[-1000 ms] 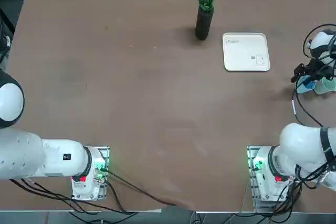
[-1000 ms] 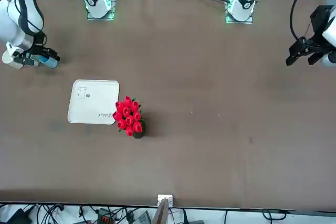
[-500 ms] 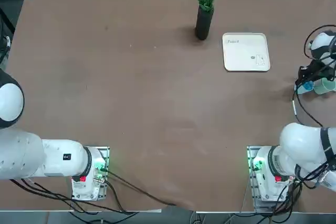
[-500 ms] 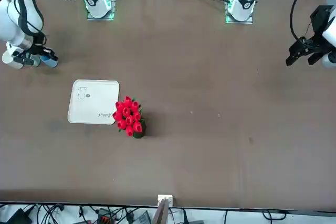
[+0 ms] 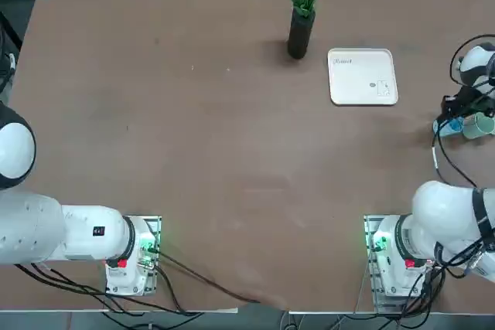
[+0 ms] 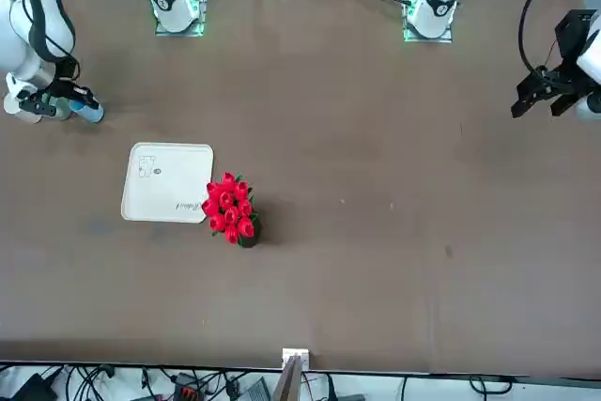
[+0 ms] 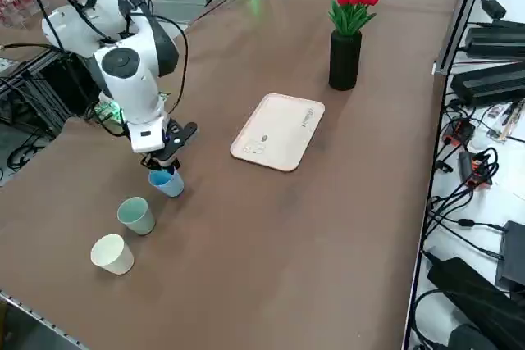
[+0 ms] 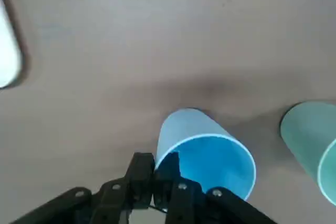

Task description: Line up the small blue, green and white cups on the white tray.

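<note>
My right gripper [image 7: 162, 168] is shut on the rim of the small blue cup [image 7: 170, 182], one finger inside and one outside [image 8: 160, 174]. The blue cup [image 8: 205, 145] leans tilted by the table's right edge; whether its base still touches the table I cannot tell. Close beside it stands the green cup [image 7: 136, 215], with the white cup [image 7: 111, 253] a little further along, both upright on the table. The white tray [image 7: 279, 130] lies empty, a short way off toward the vase. From overhead, the gripper [image 5: 448, 117] is right of the tray [image 5: 363, 76].
A tall dark vase of red flowers [image 7: 345, 59] stands just beyond the tray's far left corner [image 5: 300, 32]. The table's right edge runs close behind the cups. Cables and black boxes lie off the table's far side.
The gripper's fingers, open around the blue cup a second ago, have closed on its rim. The tray, vase and other cups have not moved.
</note>
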Controlling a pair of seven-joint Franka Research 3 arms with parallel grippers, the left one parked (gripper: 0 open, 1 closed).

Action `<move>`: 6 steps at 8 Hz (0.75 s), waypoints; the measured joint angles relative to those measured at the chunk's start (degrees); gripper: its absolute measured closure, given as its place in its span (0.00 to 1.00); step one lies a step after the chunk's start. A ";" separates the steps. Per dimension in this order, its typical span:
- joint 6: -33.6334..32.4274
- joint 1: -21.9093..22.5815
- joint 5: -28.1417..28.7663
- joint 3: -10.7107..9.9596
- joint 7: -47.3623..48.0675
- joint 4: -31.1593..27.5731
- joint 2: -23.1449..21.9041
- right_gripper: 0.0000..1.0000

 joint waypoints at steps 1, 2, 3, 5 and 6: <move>-4.61 0.68 0.03 1.22 0.41 2.45 -1.07 0.95; -11.15 2.67 0.26 2.68 1.88 6.62 -2.12 0.95; -17.46 6.41 0.69 3.95 4.92 11.79 -2.52 0.96; -24.07 17.27 1.18 5.23 13.80 21.32 -0.16 0.96; -24.93 22.50 1.38 5.45 18.61 24.80 2.50 0.96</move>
